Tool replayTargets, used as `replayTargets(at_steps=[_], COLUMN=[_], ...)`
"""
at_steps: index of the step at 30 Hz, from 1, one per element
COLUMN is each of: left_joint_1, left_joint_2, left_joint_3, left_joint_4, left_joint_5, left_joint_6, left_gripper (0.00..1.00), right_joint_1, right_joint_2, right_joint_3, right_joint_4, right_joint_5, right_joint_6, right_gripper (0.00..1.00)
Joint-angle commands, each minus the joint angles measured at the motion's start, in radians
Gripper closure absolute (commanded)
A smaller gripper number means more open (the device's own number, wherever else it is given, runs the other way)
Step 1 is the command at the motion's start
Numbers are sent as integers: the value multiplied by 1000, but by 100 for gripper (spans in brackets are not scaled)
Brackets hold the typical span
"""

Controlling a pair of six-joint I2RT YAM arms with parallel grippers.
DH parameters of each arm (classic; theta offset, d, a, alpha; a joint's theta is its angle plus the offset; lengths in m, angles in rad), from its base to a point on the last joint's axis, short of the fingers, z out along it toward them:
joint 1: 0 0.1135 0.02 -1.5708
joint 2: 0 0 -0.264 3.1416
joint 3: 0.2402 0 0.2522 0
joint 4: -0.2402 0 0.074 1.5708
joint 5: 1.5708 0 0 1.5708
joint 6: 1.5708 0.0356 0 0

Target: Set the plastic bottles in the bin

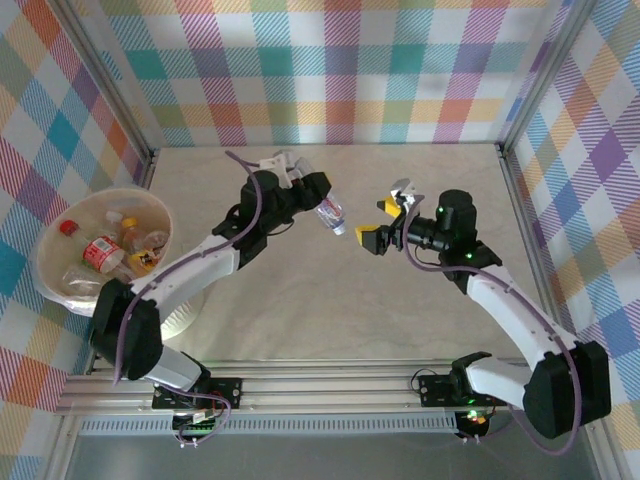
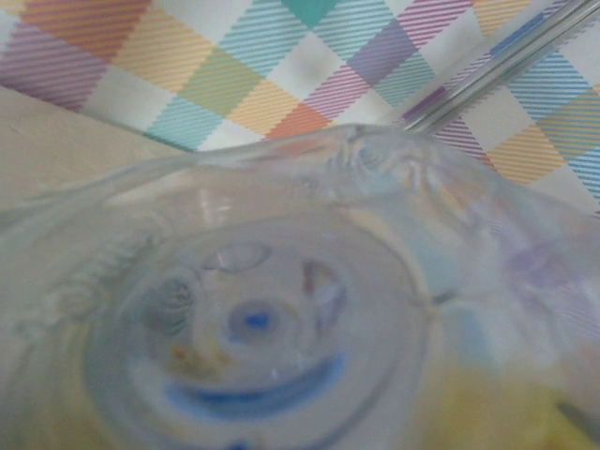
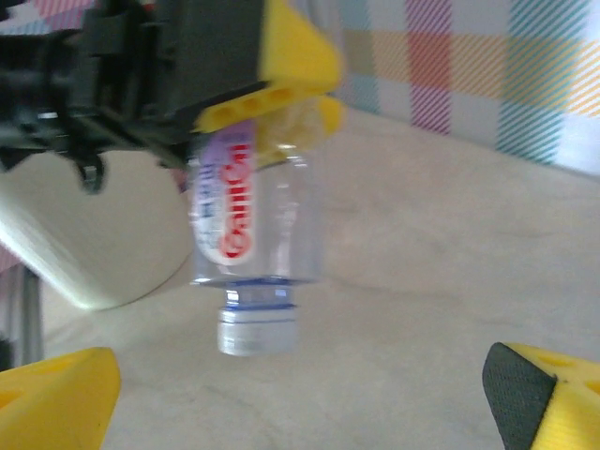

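Top view, near edge first.
- Both arm bases at 6 o'clock. No loose bottle seen on the tabletop [image 1: 300,310] in front of them.
- Bin [image 1: 112,191] at 9 o'clock, standing on the tabletop. Several bottles [image 1: 103,252] already lie inside: a red cap, a red label and an orange one can be made out. Exact count unclear.
- Centre: one clear bottle [image 1: 331,214] is off the tabletop, clamped in the left jaws. The right wrist view shows it cap down [image 3: 253,244], red lettering on the label.
- Right jaws, at 3 o'clock of that bottle, gape wide with nothing between them.
- Far tabletop toward 12 o'clock: no bottles seen.

Judgement: most of the job looks done. The held bottle has yet to travel to 9 o'clock and drop into the bin; it may be the last.
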Motion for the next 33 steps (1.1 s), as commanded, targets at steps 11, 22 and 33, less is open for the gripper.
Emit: replayTargets(at_steps=[11,22,33], left_joint_1=[-6,11,578], left_joint_2=[-371,-339,-188], left_joint_3=[177,709,945], left_joint_4=[-682,-1422,-1691], left_joint_5=[-320,-808,-643], left_joint_6=[300,413,461], left_gripper=[52,50,50], right_joint_1=[5,4,5], right_joint_2=[-44,37,53], right_joint_3=[-45,-18,4], right_joint_4=[94,119,78], right_joint_5=[334,375,389], right_joint_6=[56,96,61], right_gripper=[0,0,0])
